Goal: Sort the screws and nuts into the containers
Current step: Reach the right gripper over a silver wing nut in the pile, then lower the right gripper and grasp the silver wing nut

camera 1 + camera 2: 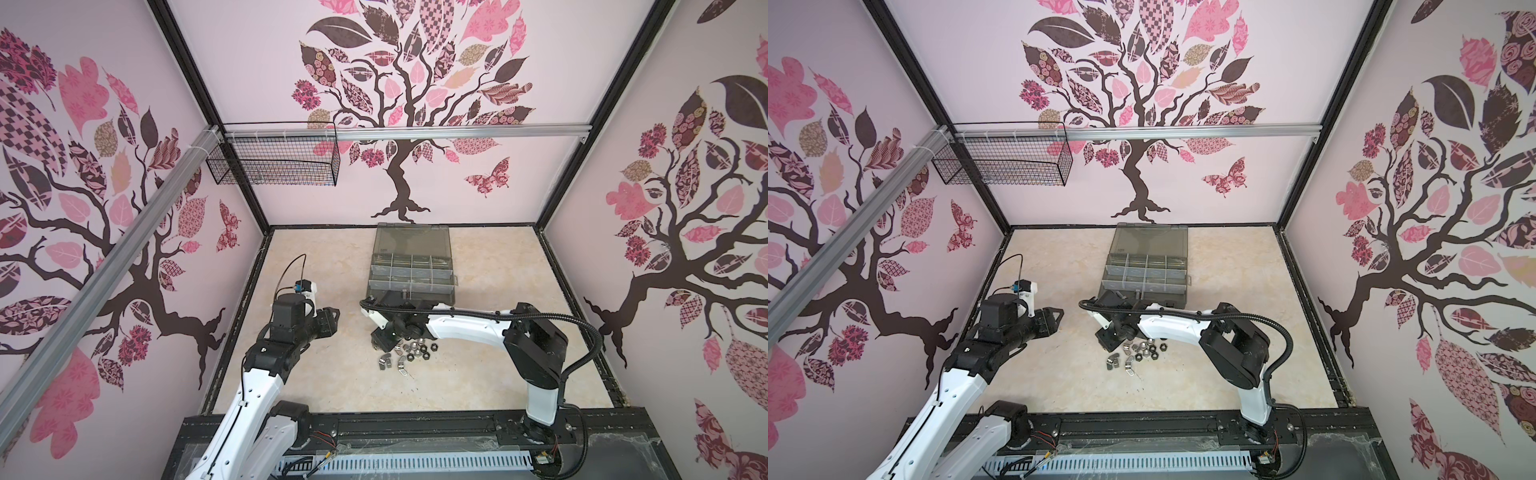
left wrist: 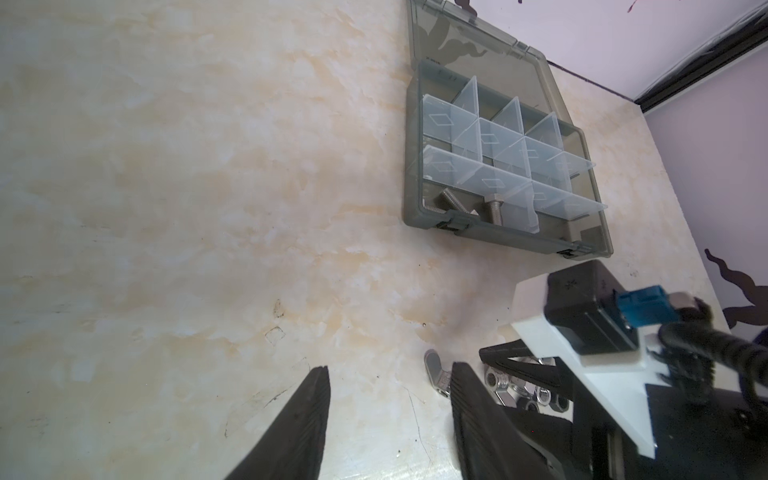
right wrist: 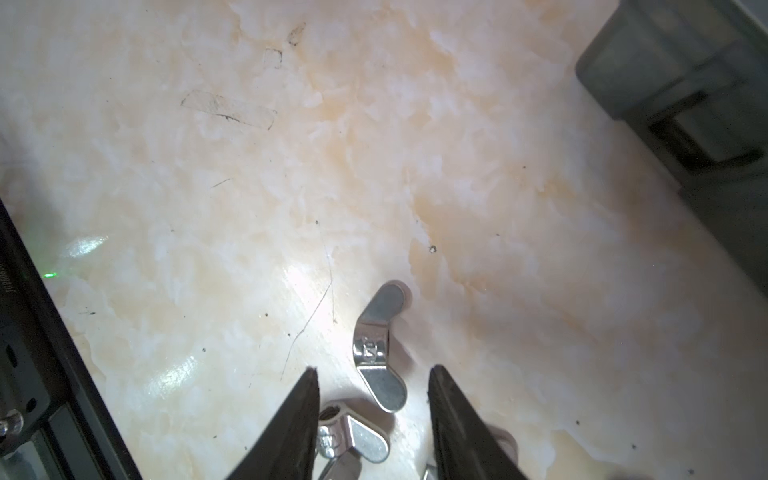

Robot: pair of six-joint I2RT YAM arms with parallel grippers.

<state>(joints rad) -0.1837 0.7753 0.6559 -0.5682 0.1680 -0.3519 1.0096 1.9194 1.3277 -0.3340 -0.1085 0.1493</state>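
A pile of nuts (image 1: 405, 355) (image 1: 1136, 353), silver wing nuts and silver and black hex nuts, lies on the marbled tabletop. My right gripper (image 1: 379, 337) (image 3: 374, 374) points down at the pile's left edge, open. One wing nut (image 3: 378, 345) lies between its tips, and a second wing nut (image 3: 353, 436) rests against one finger. My left gripper (image 1: 332, 320) (image 2: 390, 370) hovers open and empty left of the pile. The containers (image 2: 498, 153) sit in the open grey-green case (image 1: 411, 286). Two silver screws (image 2: 156, 199) (image 2: 202, 210) lie in its near compartments.
The case's smoky lid (image 1: 411, 239) leans back towards the rear wall. A black wire mesh basket (image 1: 274, 160) hangs high at the back left. A black rail (image 1: 415, 428) runs along the front edge, and walls close in both sides.
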